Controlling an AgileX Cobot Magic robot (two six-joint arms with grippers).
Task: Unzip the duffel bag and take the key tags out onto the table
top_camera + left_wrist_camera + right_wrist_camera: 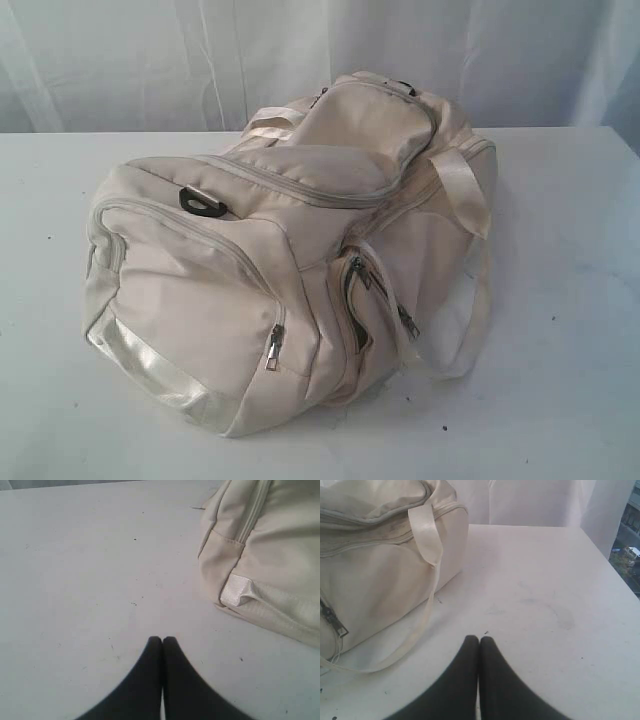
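Bag (300,250) lies in the middle of the table (570,300), its top zip closed and one side pocket (358,300) partly open. The left gripper (162,641) hangs over bare table beside the bag's end, fingers pressed together. The right gripper (479,640) is likewise pressed together, near the loose strap (420,630).

One duffel bag (300,260) on one worktop (560,300). Two tools, one per wrist view: the left tool (162,640) and the right tool (479,639). On the bag: two satin handles (465,185), one long thin strap (472,330), three metal zipper pulls (273,346) clearly seen, one black D-ring (203,201) plain on top
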